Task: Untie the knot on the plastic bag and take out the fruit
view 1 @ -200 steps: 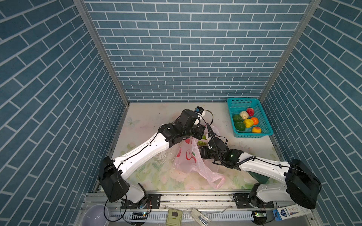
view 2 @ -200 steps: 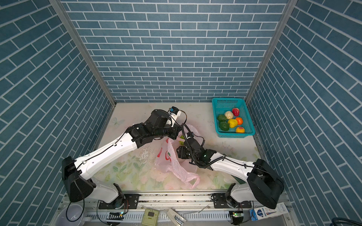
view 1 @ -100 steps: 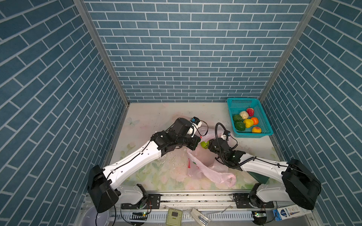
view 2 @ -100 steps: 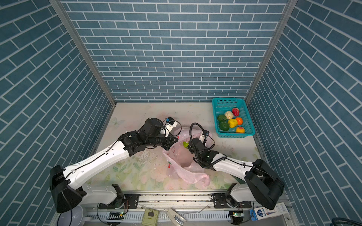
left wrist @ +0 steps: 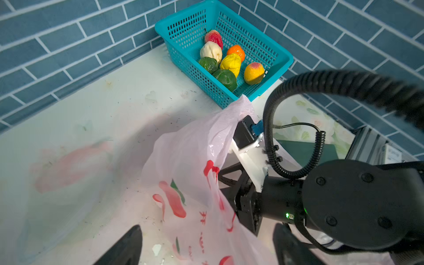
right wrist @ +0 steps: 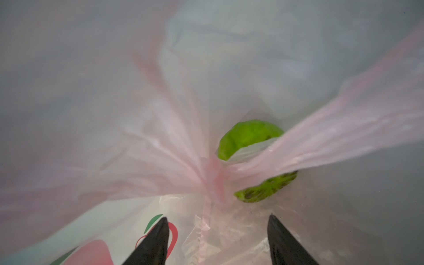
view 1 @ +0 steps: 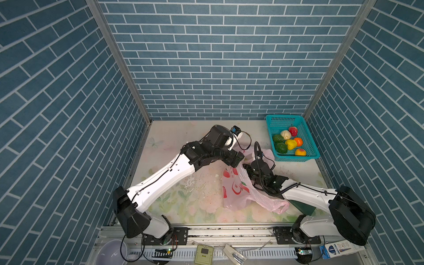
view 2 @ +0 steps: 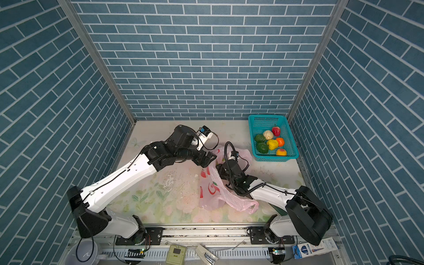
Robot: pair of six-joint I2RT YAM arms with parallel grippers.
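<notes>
The pink plastic bag (view 1: 236, 190) (view 2: 211, 190) rises from the table, printed with red apples. My left gripper (view 1: 238, 160) (left wrist: 206, 247) hovers open over its upper end, holding nothing. My right gripper (view 2: 219, 169) (right wrist: 218, 231) is open inside the bag's mouth, and a light green fruit (right wrist: 250, 137) lies just beyond its fingertips. A bunched pink band of plastic (right wrist: 213, 174) crosses in front of that fruit; I cannot tell whether it is the knot. Several more fruit (view 1: 290, 143) (left wrist: 230, 64) sit in the teal basket (view 1: 296, 158) (view 2: 275, 158).
The basket stands in the back right corner against the brick walls. A dark green block (view 1: 302, 206) lies under my right forearm. A cable loop (left wrist: 298, 82) from the right arm arches close over the bag. A pale bowl (view 1: 111, 252) sits below the front rail.
My left gripper was shut on the bag and held it raised; it has opened and the bag still rises from the table around my right gripper. The right gripper has shifted toward the bag's mouth.
</notes>
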